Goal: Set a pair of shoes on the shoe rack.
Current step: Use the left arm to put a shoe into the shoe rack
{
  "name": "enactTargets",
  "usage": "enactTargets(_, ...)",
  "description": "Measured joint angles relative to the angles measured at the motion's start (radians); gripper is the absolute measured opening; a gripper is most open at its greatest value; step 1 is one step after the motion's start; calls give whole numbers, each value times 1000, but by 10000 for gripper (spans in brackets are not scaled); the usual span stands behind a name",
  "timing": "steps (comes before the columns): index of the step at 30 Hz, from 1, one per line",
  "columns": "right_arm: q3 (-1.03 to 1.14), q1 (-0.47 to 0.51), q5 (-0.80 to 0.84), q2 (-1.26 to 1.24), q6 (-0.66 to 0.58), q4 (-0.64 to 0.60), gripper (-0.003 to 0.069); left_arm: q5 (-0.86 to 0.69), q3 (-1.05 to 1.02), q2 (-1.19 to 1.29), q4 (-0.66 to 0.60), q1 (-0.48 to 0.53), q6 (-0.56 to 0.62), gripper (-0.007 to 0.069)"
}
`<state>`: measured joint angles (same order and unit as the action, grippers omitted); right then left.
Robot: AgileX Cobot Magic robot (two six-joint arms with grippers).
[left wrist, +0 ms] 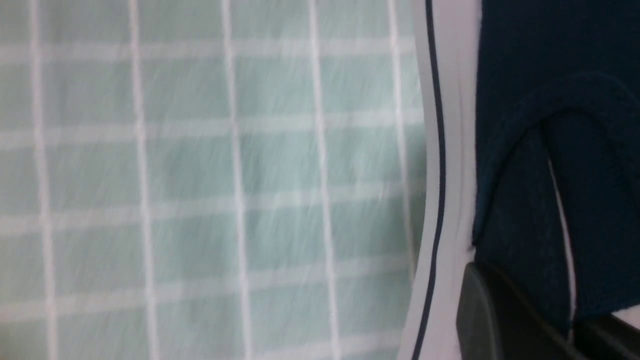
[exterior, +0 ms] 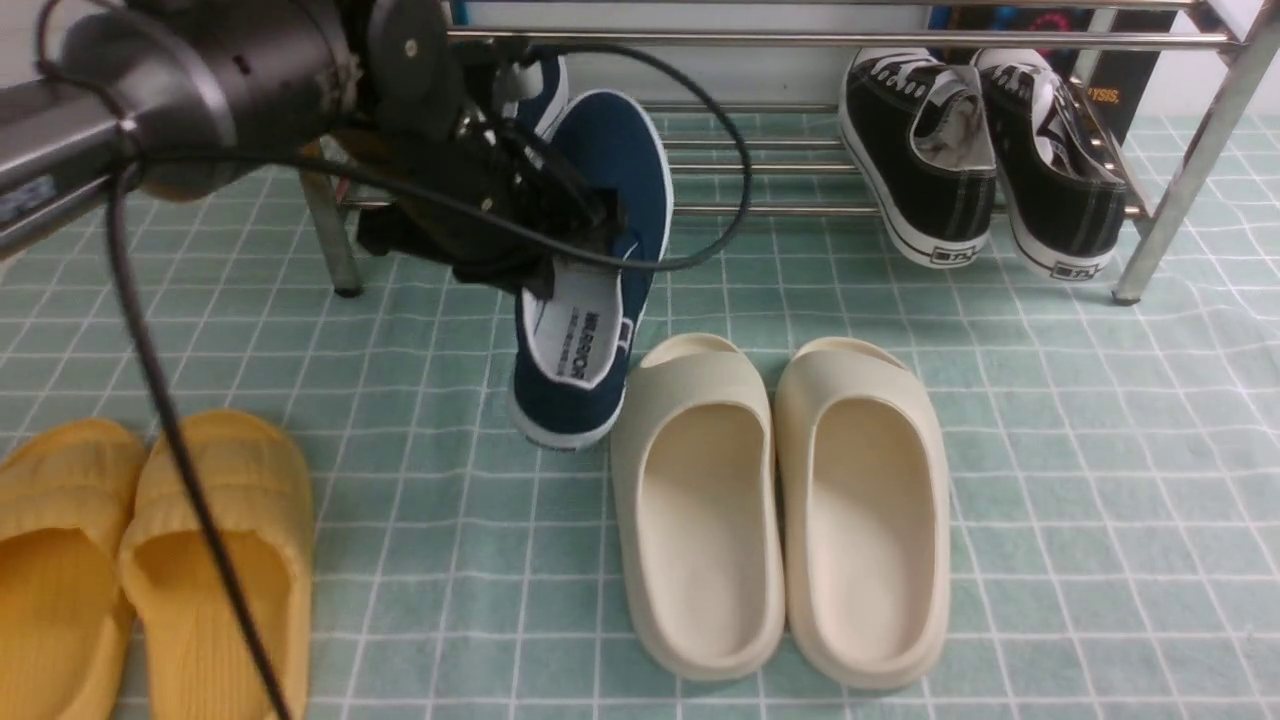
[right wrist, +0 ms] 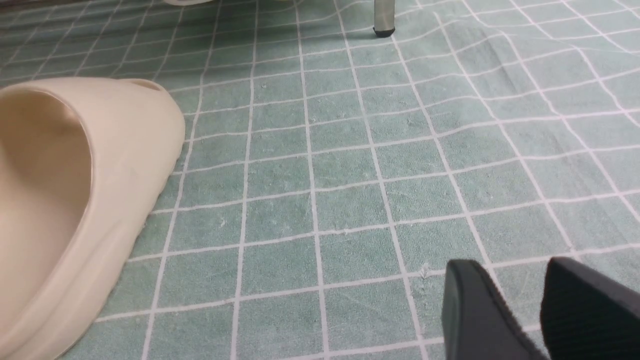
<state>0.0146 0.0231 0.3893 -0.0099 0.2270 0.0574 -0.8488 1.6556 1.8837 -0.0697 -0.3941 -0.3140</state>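
Note:
One navy-blue shoe (exterior: 600, 300) with a white sole and printed insole is held up at a steep tilt, toe towards the shoe rack (exterior: 800, 40) and heel low near the mat. My left gripper (exterior: 570, 235) is shut on its side wall at the opening. In the left wrist view my left gripper (left wrist: 550, 330) pinches the navy shoe (left wrist: 550, 100) canvas beside the white sole. The other navy shoe (exterior: 545, 95) shows partly behind my arm, at the rack's left end. My right gripper (right wrist: 520, 300) hangs open over bare mat with nothing between its fingers.
Two black lace-up sneakers (exterior: 930, 160) sit on the rack's right side. A pair of cream slides (exterior: 700, 500) lies just right of the held shoe. Yellow slides (exterior: 220, 560) lie at the near left. A cream slide (right wrist: 75, 190) and a rack leg (right wrist: 384, 17) show near my right gripper.

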Motion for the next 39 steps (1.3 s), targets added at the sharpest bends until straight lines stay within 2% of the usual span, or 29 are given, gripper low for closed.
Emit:
enactTargets(6,0,0,0,0,0,0,239,-89,301,205,-1,0,-1,-10)
enactTargets(9,0,0,0,0,0,0,239,-174,549,349,-5,9,-4,-10)
enactTargets(16,0,0,0,0,0,0,239,-223,818,494,-42,73,-22,-10)
enactTargets(22,0,0,0,0,0,0,239,-199,850,546,-101,110,-22,-10)
enactTargets(27,0,0,0,0,0,0,239,-110,853,553,-114,112,-4,-10)
enactTargets(39,0,0,0,0,0,0,239,-42,857,584,-85,112,24,-10)
